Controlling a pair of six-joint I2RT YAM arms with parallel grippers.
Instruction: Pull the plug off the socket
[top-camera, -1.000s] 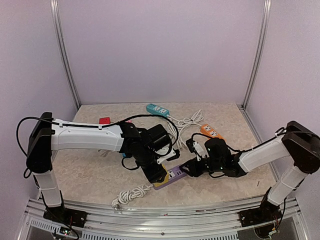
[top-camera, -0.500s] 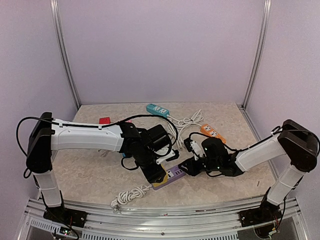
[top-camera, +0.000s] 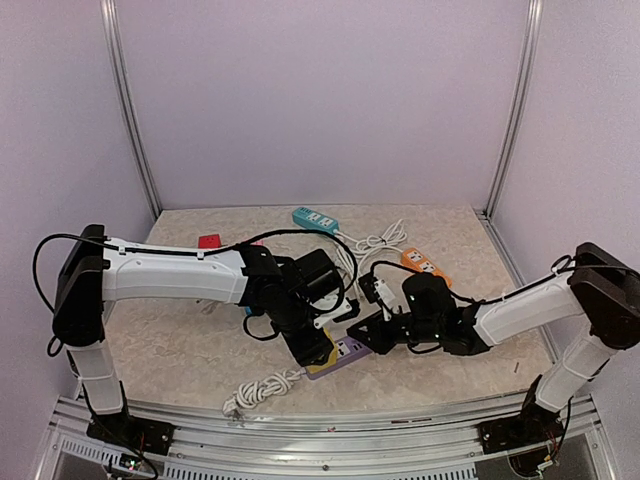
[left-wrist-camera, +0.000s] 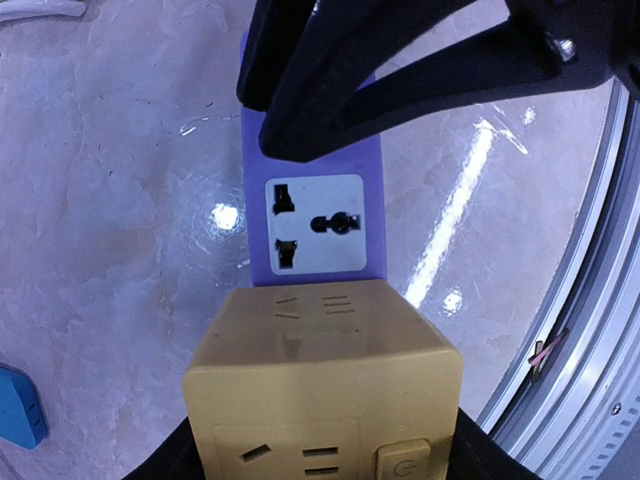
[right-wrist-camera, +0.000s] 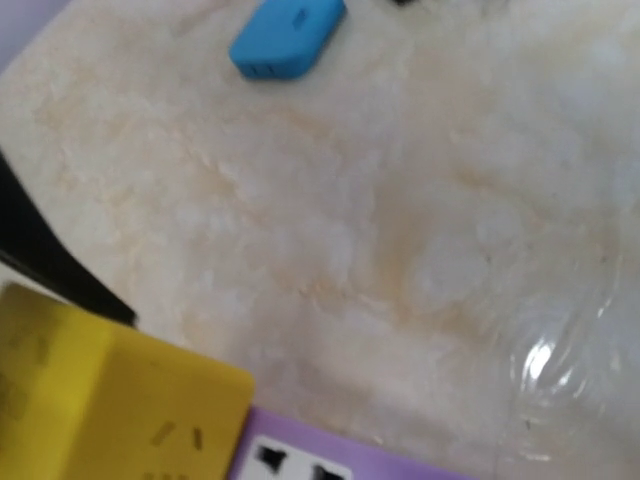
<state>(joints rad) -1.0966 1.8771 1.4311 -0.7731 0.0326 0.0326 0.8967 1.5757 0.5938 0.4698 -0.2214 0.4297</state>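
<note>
Two arms meet over a beige, marble-patterned table (top-camera: 170, 345). It is enclosed by plain lavender walls (top-camera: 320, 100) with aluminium posts (top-camera: 128, 110) at the corners, and its glossy top mirrors the lights.

Left gripper (top-camera: 320, 352): closed on the yellow plug (left-wrist-camera: 322, 370), with a dark finger against each flank. The plug sits directly between these fingers. It is a blocky, round-edged cube whose upper face points up at the wrist camera and carries small socket slots and a square button. It rests on the end of the purple power strip (left-wrist-camera: 315, 160) that lies under this gripper. The strip's long axis runs straight ahead of the left fingers toward the right gripper, and one white outlet panel lies bare just beyond the plug.

Right gripper (top-camera: 367, 336): fingers drawn narrow, tips over the strip's far end, just past that outlet. They do not pinch the strip.

A small blue adapter (right-wrist-camera: 288, 35) lies on the table well ahead of the right gripper. A teal strip (top-camera: 314, 219) and an orange strip (top-camera: 423, 264) lie beyond both grippers. A coiled white cord (top-camera: 262, 388) lies on the near side of the left gripper.
</note>
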